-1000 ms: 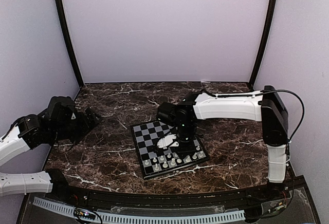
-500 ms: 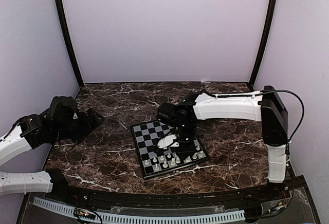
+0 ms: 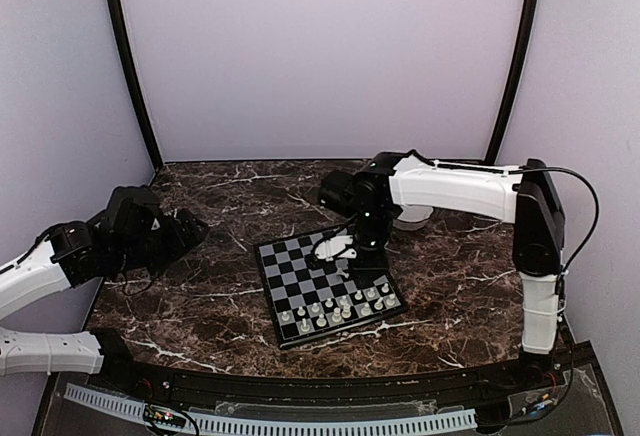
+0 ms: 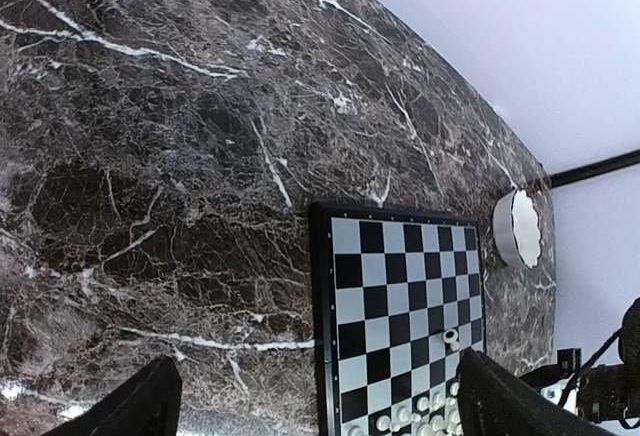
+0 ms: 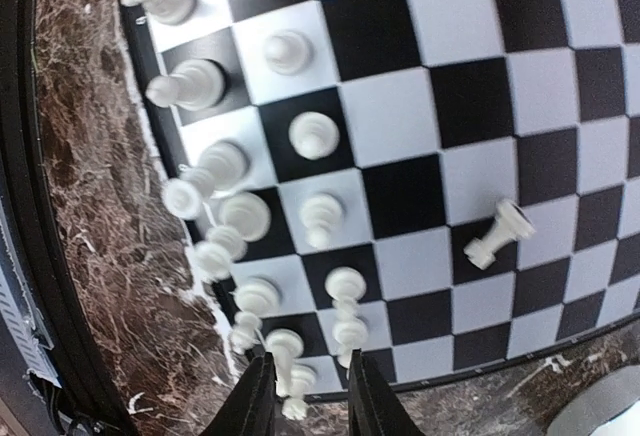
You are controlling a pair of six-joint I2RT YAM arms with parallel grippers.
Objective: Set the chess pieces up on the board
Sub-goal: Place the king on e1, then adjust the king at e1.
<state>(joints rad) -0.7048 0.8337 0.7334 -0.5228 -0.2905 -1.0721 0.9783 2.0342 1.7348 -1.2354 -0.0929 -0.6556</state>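
Top view: right gripper (image 3: 335, 248) hangs over the near half of the board (image 3: 295, 271). The pieces (image 3: 340, 308) crowd its near 2 rows.

Left wrist: left gripper (image 4: 318, 386) wide and empty, well off the board.

Right wrist: jaws narrowly parted, holding nothing. 1 toppled piece (image 5: 498, 233) lies mid-board. If you descend carelessly you could roll it or knock its packed neighbours.

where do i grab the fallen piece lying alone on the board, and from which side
Probably by its thin stem, between round head and flared base: come straight down on the fallen piece and close across its length. It lies on its side on the board, with the squares around it free.
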